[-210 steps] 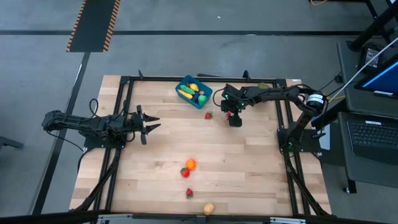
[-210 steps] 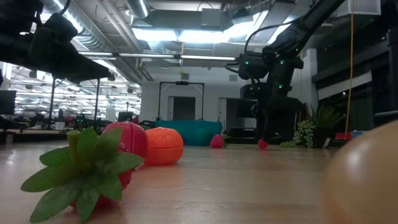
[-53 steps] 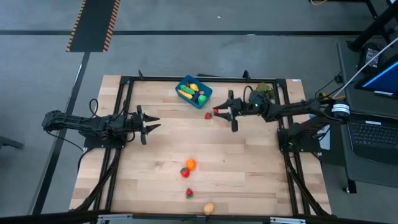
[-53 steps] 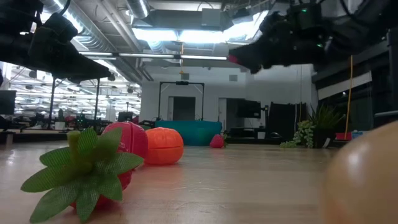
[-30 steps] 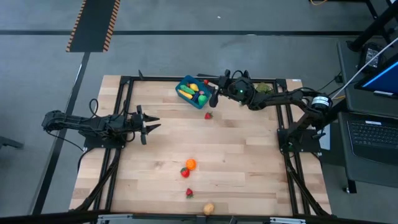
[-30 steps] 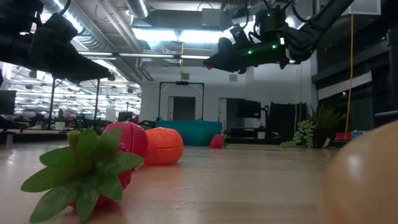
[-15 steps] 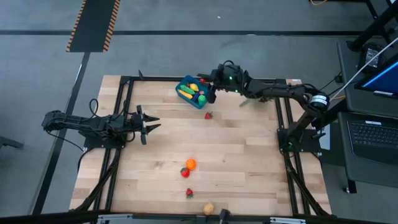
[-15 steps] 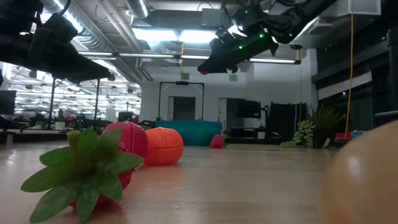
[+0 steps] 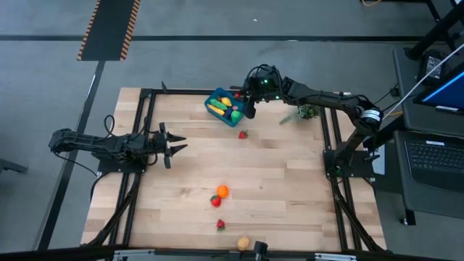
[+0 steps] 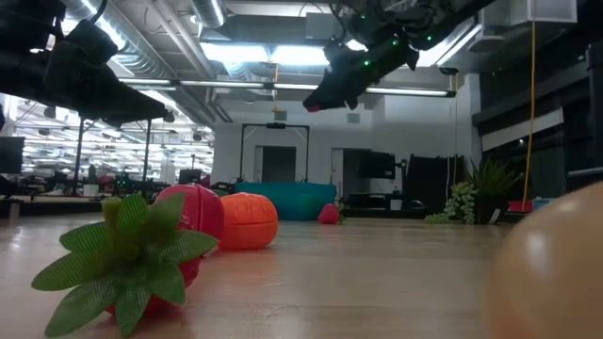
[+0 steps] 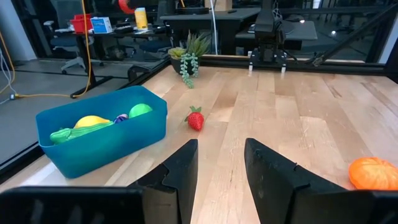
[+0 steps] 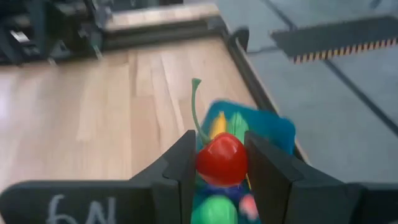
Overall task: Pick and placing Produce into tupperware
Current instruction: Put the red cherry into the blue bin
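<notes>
The blue tupperware [image 9: 226, 107] stands at the table's far middle with yellow and green produce inside. My right gripper [image 9: 244, 99] hangs over its right end, shut on a red cherry [image 12: 222, 157] with a green stem. A strawberry [image 9: 243, 134] lies just near of the tupperware. More produce sits toward the near edge: an orange piece [image 9: 222, 191], a red leafy one [image 9: 215, 201], a small red one [image 9: 220, 225] and a tan one [image 9: 243, 242]. My left gripper [image 9: 177, 146] waits at the table's left, open and empty. My right gripper pinches the cherry's round red body [image 12: 214, 163] between its two fingers [image 12: 180, 168]. The green stem [image 12: 196, 112] sticks out past the fingertips. The fingers slant downward from the table's right. The cherry is lifted clear, above the tupperware [image 12: 273, 130].
A grey-green plant sprig [image 9: 304, 112] lies at the far right, by the right arm. Dark frame rails [image 9: 145, 109] run along the table's left, right and far sides. Bare wood stretches between the tupperware and the near group of produce.
My right gripper has carried the cherry toward the table's far left and now hangs over the tupperware's right end. It has risen and tipped its fingers downward, after closing on the cherry.
</notes>
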Controlling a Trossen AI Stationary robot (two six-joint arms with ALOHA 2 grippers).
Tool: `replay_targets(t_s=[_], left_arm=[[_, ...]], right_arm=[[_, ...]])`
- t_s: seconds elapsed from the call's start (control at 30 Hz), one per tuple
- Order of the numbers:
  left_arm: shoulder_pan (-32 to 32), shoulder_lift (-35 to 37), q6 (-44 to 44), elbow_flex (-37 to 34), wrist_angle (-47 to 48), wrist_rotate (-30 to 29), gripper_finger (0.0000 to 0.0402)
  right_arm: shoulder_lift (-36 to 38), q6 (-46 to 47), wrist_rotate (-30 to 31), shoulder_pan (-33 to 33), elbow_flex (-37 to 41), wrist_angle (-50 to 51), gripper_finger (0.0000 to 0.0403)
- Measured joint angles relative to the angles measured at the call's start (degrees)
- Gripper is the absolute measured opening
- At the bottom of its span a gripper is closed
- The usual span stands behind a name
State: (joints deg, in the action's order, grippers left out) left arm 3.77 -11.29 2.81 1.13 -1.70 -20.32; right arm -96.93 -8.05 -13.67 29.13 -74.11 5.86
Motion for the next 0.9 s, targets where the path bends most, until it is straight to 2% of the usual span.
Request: replay_targets(t_s=[0.37, 0.6, 0.73, 0.9], left_arm=[[0.00, 0.00, 0.00, 0.00, 0.01, 0.01, 0.0124], [0.00, 0.00, 0.02, 0.00, -0.01, 0.01, 0.0124], [0.00, 0.00, 0.02, 0.00, 0.00, 0.01, 0.0124], [0.00, 0.00, 0.00, 0.00, 0.01, 0.01, 0.0124]], right_arm=[[-6.86, 0.02, -2.24, 1.86, -1.58, 3.80, 0.0118], [-14.99, -2.55, -2.46, 2.49, -13.97, 15.54, 0.0118], [-19.19, -3.08, 1.00, 3.36, -21.52, 23.95, 0.0118], [-23.22, -4.24, 1.29, 4.47, -27.15, 28.07, 0.0118]])
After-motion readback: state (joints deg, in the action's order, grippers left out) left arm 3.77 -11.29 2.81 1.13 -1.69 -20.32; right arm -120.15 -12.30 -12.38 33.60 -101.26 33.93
